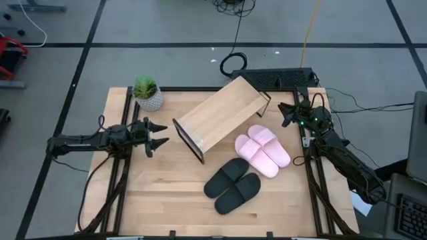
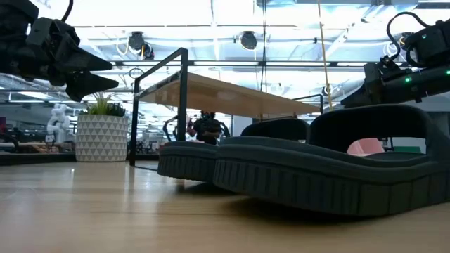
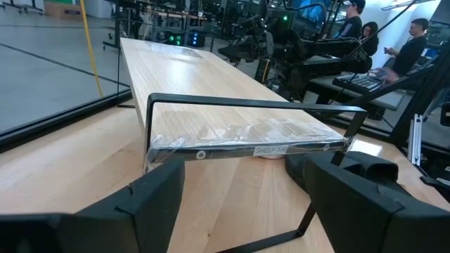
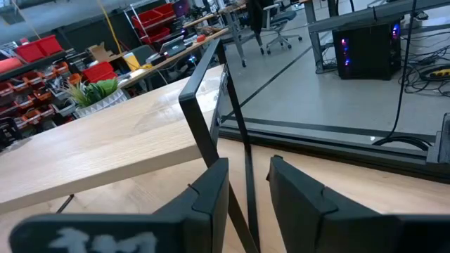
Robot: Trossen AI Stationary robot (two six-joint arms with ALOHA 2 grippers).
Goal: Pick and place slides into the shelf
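Two black slides (image 1: 232, 186), two pink slides (image 1: 263, 151), one shelf (image 1: 220, 115).

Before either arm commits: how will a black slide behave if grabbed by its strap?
The black slides look like thick molded foam with ribbed soles, so probably light and slightly squashy rather than floppy. The wide arched strap may flex under a pincer. They lie touching as a pair, so lifting one could nudge its mate.

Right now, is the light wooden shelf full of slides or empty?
Empty. The light wooden shelf holds nothing; the black foam slides and pale pink foam slides sit beside it on the table.
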